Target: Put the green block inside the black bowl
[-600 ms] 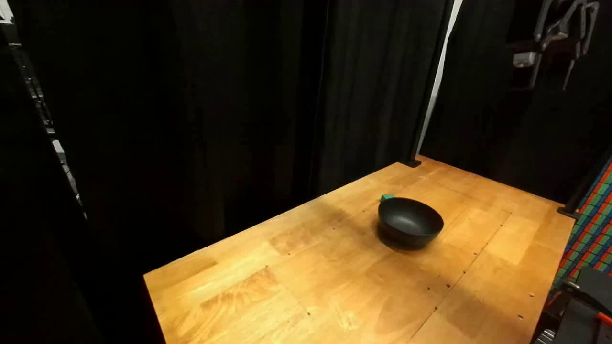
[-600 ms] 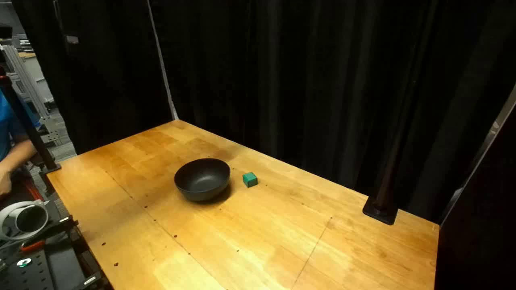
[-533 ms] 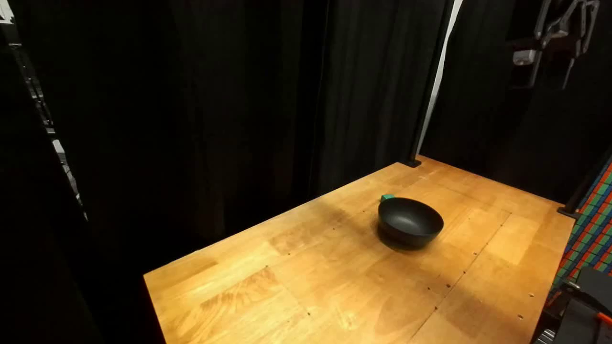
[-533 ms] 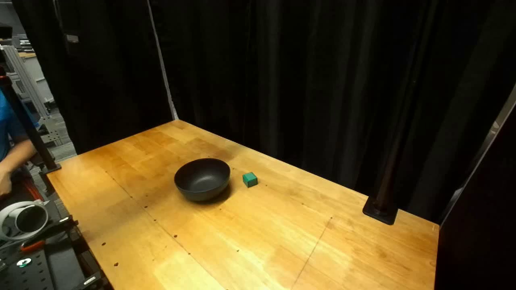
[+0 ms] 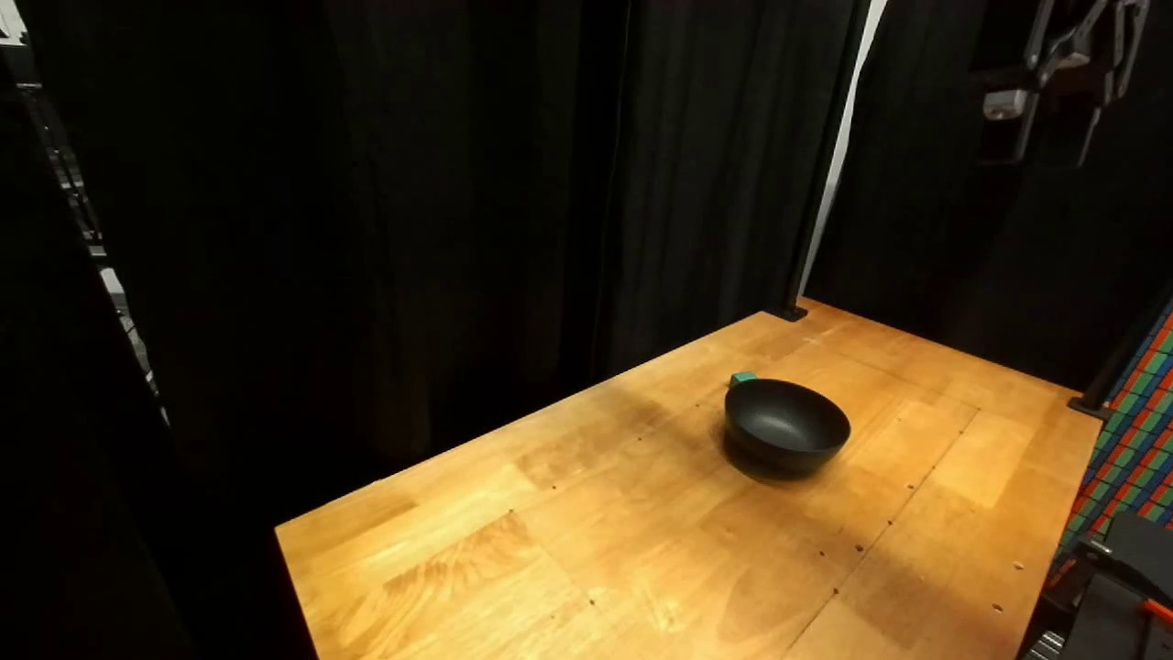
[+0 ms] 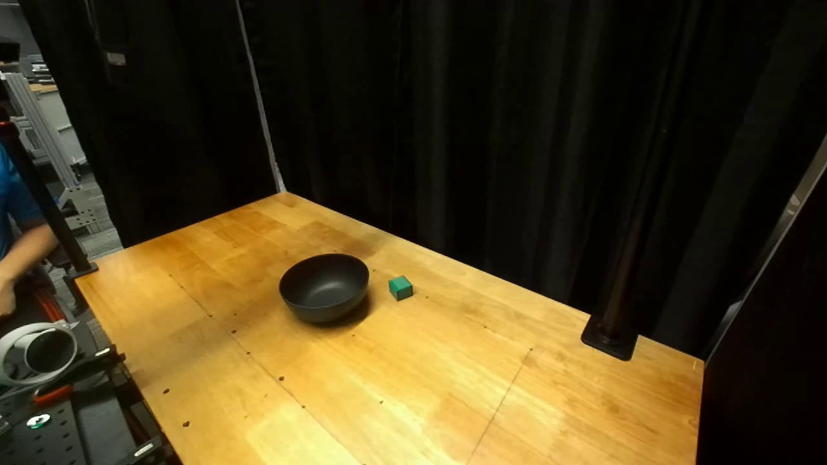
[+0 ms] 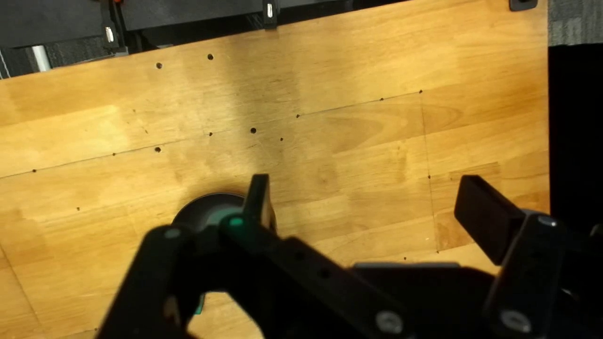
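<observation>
One green block [image 6: 400, 288] sits on the desk [image 6: 413, 381], outside the black bowl [image 6: 324, 289] and just beside it, on the side toward the black curtain [image 6: 484, 142]. I read the block as near enough a cube, so its long axis is unclear to me; in this exterior view it turns a vertical edge to the camera, two side faces under a flat top. The bowl stands upright, mouth up. My pincer [image 7: 367, 202] is spread wide, desk showing between its fingers [image 7: 487, 219]. In an exterior view the bowl covers part of the block [image 5: 742, 378]. In the wrist view the pincer's links hide much of the bowl and all but a green sliver [image 7: 199, 305] of the block; which face, I can't tell. A blue-shirted person [image 6: 14, 194] is cut off at the edge of an exterior view, forearm blurred.
</observation>
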Available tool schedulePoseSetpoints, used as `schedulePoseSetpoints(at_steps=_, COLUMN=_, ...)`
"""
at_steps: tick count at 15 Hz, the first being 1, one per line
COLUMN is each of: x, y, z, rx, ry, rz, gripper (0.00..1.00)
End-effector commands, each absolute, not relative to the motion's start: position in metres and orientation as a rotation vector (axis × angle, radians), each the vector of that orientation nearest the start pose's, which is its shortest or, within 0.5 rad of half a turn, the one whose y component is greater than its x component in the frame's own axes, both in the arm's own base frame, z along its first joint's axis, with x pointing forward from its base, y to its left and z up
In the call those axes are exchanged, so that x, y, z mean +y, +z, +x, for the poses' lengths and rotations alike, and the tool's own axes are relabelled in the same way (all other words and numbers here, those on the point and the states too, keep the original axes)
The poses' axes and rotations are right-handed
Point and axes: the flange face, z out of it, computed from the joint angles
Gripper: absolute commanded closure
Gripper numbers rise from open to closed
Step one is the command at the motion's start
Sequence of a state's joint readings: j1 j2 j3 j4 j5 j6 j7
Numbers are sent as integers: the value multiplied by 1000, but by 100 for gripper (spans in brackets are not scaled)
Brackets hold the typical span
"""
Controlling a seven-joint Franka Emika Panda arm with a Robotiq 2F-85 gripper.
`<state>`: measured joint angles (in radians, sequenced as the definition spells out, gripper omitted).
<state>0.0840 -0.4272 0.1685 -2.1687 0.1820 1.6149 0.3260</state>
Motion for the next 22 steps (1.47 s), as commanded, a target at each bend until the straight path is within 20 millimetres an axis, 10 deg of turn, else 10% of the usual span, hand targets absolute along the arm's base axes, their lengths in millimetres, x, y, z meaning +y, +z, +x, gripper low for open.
schedulePoseSetpoints(at_steps=1, x=127, y=535, z=413, rx=204, ry=253, rz=-3059, gripper=0)
schedulePoseSetpoints(at_steps=13, x=50, y=385, z=603, rx=518, ry=30, rz=-3081, gripper=0)
schedulePoseSetpoints(at_steps=22, x=-40, y=297, z=664, rx=857, ry=1, rz=-3026, gripper=0)
